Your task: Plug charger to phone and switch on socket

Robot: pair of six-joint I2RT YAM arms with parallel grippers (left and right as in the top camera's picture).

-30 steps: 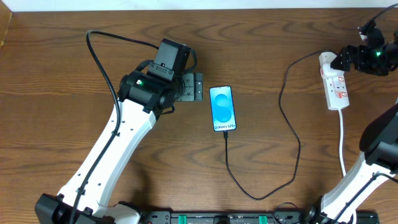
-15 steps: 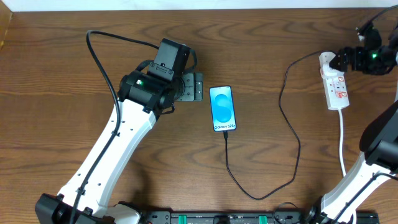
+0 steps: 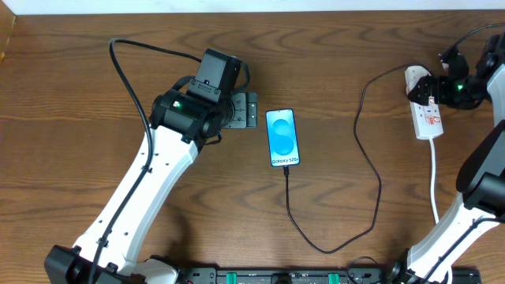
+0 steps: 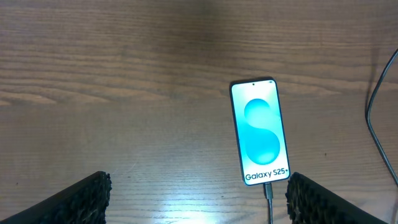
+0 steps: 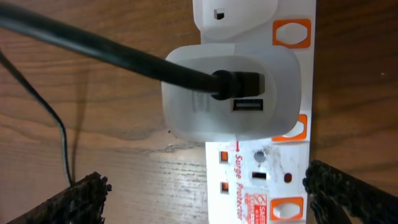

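The phone (image 3: 283, 138) lies face up mid-table, cyan screen lit (image 4: 259, 132). The charger's thin black cable (image 3: 371, 181) has its plug tip (image 4: 268, 190) at the phone's bottom edge. The cable loops right to the white adapter (image 5: 230, 93), which sits in the socket (image 3: 426, 110). The socket is a white strip (image 5: 261, 180) with orange switches (image 5: 292, 32). My left gripper (image 3: 248, 110) stands open just left of the phone, with nothing between its fingers (image 4: 198, 193). My right gripper (image 3: 428, 89) hovers open over the socket's far end, straddling it below the adapter (image 5: 205, 183).
The socket's white cord (image 3: 435, 173) runs toward the front right. A black rail (image 3: 276, 277) lines the table's front edge. The left arm's own black cable (image 3: 126, 63) arcs over the back left. The table's far edge is close behind the socket.
My right gripper has swung left and a little forward, over the socket's far end. The left arm, phone and cable have not moved.
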